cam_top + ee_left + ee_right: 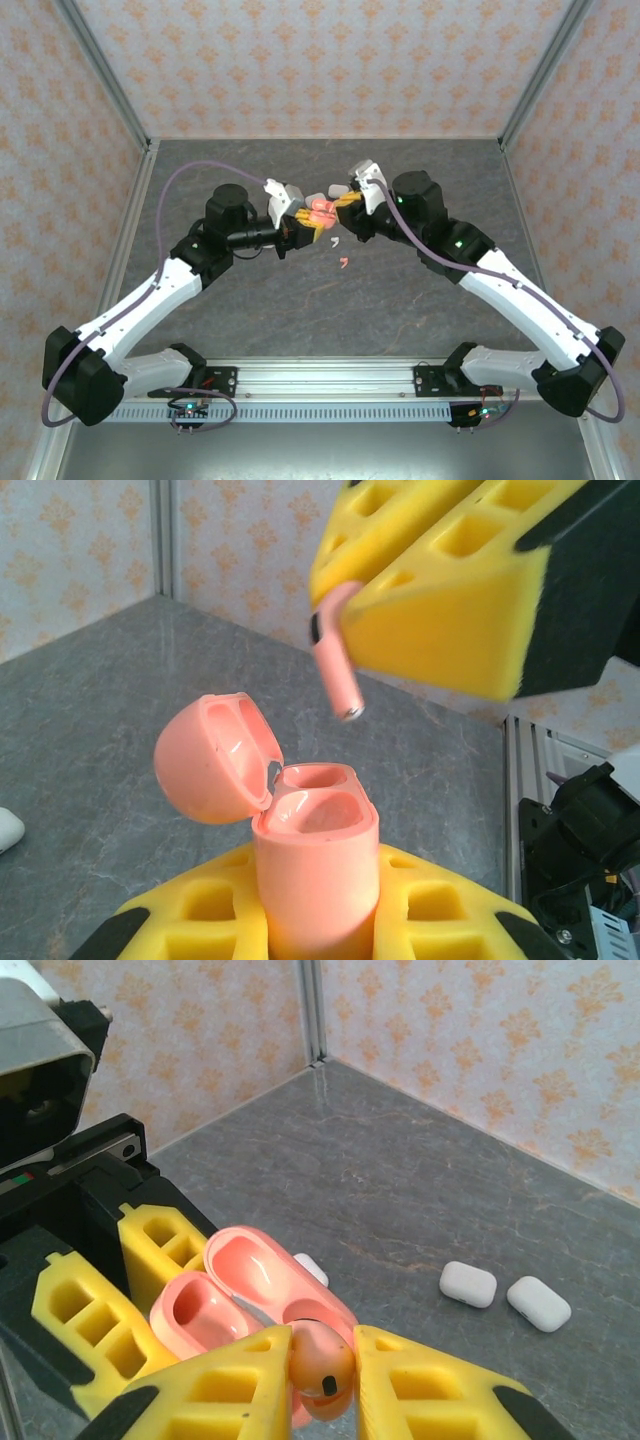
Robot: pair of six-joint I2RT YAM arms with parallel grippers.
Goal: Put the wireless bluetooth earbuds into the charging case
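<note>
We are at the insertion step, mid-air above the grey counter (100, 700). The left pincer (315, 915) is clenched around the body of a salmon charging case (310, 850). The case stands upright with its mouth facing up and its lid (210, 755) hinged open to the left. Both sockets look empty.

The right pincer (322, 1370) is clamped on the head of a salmon earbud (338, 670), just above the case and not touching it. The earbud's long axis runs along its stem, close to vertical, with the metal tip pointing down and leaning slightly away from the lid.

We judge that the next move calls for centring the stem over one socket, straightening it, then lowering gently. A second salmon earbud (345, 262) lies on the counter nearby.
</note>
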